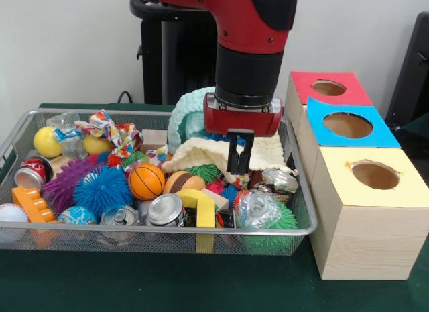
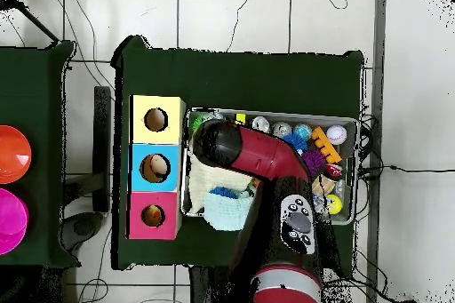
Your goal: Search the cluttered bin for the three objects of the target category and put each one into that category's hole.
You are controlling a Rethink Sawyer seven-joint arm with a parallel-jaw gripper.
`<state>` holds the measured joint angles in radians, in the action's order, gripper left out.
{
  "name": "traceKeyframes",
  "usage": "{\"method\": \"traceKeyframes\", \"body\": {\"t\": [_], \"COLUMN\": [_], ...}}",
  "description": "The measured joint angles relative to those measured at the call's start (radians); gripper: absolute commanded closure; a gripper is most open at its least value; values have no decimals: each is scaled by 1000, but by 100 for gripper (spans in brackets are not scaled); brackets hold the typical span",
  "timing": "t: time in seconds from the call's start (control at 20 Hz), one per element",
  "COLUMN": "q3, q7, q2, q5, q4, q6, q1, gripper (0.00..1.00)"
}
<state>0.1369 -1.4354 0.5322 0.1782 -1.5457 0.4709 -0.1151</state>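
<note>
**Wire bin, three-hole box, gripper low over the cloths**

- Gripper (image 1: 240,158): hangs over the right-centre of the wire bin (image 1: 167,229). Its two dark fingers (image 1: 232,154) stand close together, tips down at the cream cloth (image 1: 214,154). Whether they pinch a fold of it or merely touch it cannot be told.
- Cloths: the cream cloth lies across the bin's rear right, under and around the fingertips. A pale teal cloth (image 1: 184,114) rises behind it, left of the gripper's red body. A patterned multicoloured cloth (image 1: 110,131) sits well apart, at the rear left.
- Other contents, front view: orange mini basketball (image 1: 146,181) left of the fingers; blue spiky ball (image 1: 102,189) and purple spiky ball (image 1: 64,184) further left; yellow balls (image 1: 47,142) rear left; drink cans (image 1: 164,209) along the front wall; crumpled clear plastic (image 1: 257,208) and green spiky ball (image 1: 285,221) front right; orange toy block (image 1: 30,206) and white ball (image 1: 10,213) front left.
- Box (image 1: 362,225): pale wood, just beside the bin's right wall. Three round holes under a red top (image 1: 328,87), a blue top (image 1: 347,124) and a yellow top (image 1: 374,174).
- Surface: dark green table cover (image 1: 134,285), bare in front of bin and box.
- Overhead view: the arm (image 2: 253,153) covers the bin's middle; a green margin surrounds bin and box.
</note>
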Motion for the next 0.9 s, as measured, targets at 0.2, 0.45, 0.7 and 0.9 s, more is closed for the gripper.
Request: {"method": "traceKeyframes", "body": {"t": [0.2,0.45,0.7,0.9], "q3": [0,-2,-3,-16], "q7": [0,0,0,0], "q2": [7,7,7,7], "q5": [0,0,0,0], "q4": [-2,-4,-7,-10], "q6": [0,0,0,-2], "q1": [-1,-3,-4,-14], "gripper": [100,100,0,0]}}
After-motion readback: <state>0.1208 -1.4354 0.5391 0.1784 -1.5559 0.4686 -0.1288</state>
